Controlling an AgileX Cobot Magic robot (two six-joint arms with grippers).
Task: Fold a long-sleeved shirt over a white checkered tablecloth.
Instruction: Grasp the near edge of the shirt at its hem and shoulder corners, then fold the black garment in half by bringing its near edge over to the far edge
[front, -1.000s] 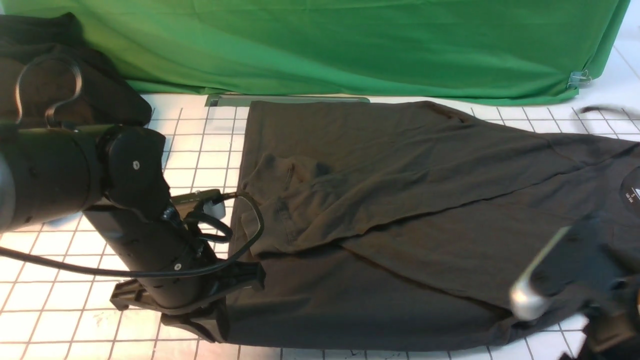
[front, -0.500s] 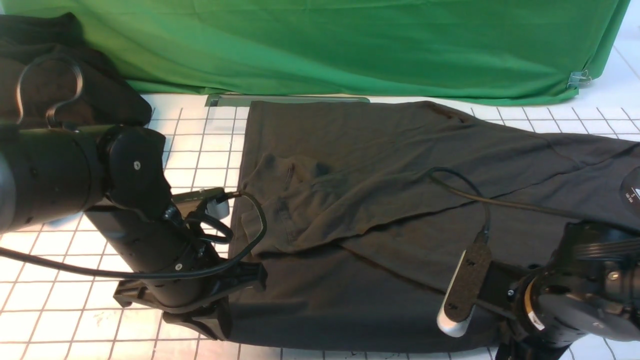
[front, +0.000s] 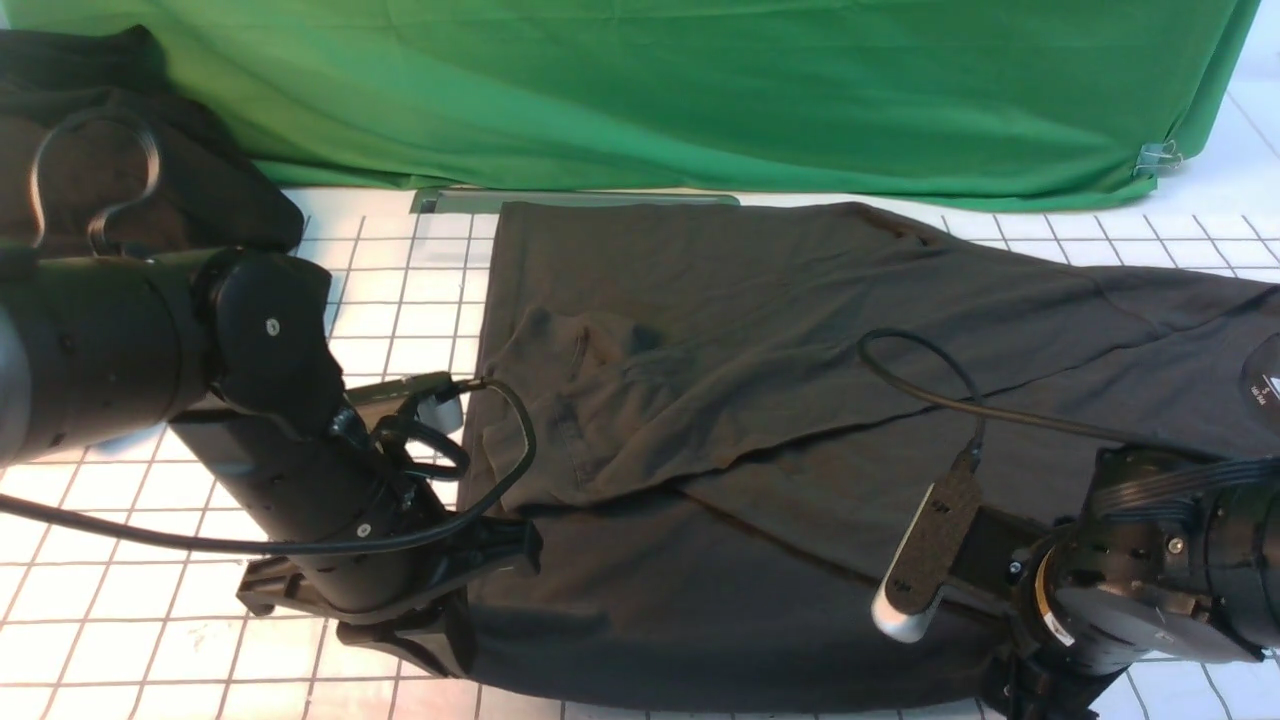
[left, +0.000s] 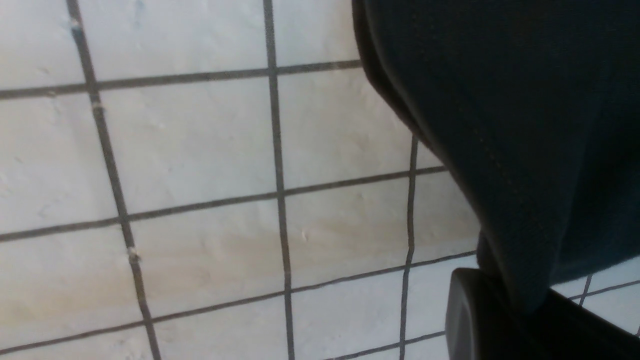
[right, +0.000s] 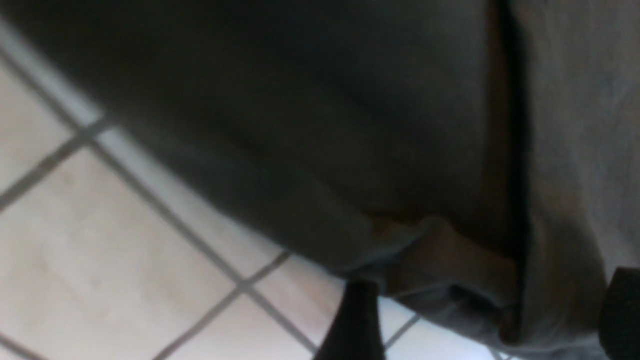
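Observation:
The charcoal long-sleeved shirt (front: 750, 400) lies spread across the white checkered tablecloth (front: 380, 300), with a sleeve folded over its body. At the shirt's near left corner my left gripper (front: 435, 645) sits low. In the left wrist view the left gripper (left: 520, 310) is shut on the shirt's edge (left: 500, 125), which is lifted slightly off the tablecloth (left: 190, 150). My right gripper (right: 487, 320) is open. Its dark fingers (right: 356, 320) stand on either side of the bunched shirt edge (right: 450, 250), above the tablecloth (right: 100, 250). In the front view the right wrist (front: 1130, 590) hides those jaws.
A green fabric sheet (front: 700, 90) hangs along the back, held by a clip (front: 1158, 157) at the right. A deeper-black lumpy cloth (front: 200, 190) lies at the back left behind my left arm. The right arm's cable (front: 920, 385) loops over the shirt.
The right arm has swung in from the right and settled low at the shirt's near right edge. The left gripper has crept slightly rightward with the hem.

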